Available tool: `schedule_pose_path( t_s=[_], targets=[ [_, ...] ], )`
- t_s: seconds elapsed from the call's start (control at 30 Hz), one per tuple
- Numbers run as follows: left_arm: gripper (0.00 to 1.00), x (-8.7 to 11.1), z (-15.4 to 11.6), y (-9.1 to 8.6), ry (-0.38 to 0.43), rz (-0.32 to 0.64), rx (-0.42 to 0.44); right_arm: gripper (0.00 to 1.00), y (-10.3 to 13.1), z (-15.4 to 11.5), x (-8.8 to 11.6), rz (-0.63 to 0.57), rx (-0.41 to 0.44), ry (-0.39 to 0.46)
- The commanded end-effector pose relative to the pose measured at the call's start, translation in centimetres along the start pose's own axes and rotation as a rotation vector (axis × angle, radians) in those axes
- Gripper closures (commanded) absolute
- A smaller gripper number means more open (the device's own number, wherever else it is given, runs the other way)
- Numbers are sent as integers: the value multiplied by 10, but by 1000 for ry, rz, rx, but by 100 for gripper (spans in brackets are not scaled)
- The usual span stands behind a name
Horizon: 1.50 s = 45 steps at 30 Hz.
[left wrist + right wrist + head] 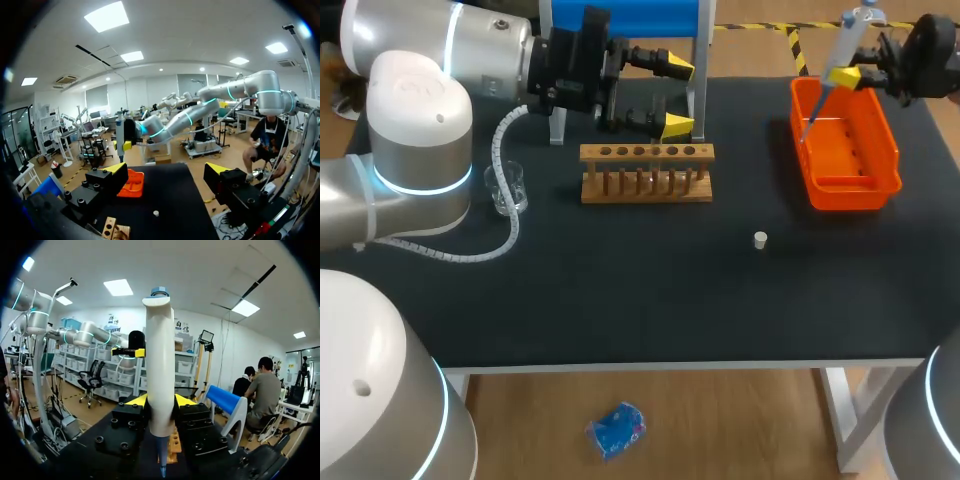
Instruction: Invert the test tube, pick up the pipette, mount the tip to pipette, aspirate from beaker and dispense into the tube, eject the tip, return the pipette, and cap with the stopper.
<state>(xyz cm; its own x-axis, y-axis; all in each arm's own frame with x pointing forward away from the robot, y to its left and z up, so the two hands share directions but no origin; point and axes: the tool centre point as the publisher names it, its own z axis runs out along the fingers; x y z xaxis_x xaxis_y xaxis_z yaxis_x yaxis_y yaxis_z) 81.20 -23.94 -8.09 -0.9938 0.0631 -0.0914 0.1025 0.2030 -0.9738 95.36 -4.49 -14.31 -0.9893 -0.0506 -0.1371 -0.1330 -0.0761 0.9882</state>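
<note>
- The white tapered pipette (160, 365) is gripped by the right claw (847, 77) over the orange plastic bin (886, 135).
- The left claw (678, 97) is held wide open, empty, near the wooden rack (646, 153).

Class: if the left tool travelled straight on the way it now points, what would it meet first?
Probably the right tool, which holds the white pipette over the orange plastic tray. Until there the way over the black table looks free, though depth is unclear.
</note>
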Motion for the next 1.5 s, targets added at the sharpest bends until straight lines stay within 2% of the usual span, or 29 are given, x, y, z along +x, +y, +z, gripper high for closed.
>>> schedule_pose_path(
  t_s=[0.03,0.3,0.63,0.8,0.93,1.23,1.5],
  targets=[
    [0,0,-1,0,-1,1,0,100,-1,-1,-3,1,0,32],
    [0,0,-1,0,-1,1,0,100,-1,-1,-3,1,0,32],
    [0,0,-1,0,-1,1,0,100,4,-48,-18,-9,33,-48],
    [0,0,-1,0,-1,1,0,100,-3,-66,-14,-2,28,-79],
    [0,0,-1,0,-1,1,0,100,-16,-77,-8,4,43,-101],
    [0,0,-1,0,-1,1,0,100,-31,-87,-2,27,49,-122],
    [0,-4,4,-3,-21,-7,-20,100,-31,-87,-2,27,49,-122]
  ],
)
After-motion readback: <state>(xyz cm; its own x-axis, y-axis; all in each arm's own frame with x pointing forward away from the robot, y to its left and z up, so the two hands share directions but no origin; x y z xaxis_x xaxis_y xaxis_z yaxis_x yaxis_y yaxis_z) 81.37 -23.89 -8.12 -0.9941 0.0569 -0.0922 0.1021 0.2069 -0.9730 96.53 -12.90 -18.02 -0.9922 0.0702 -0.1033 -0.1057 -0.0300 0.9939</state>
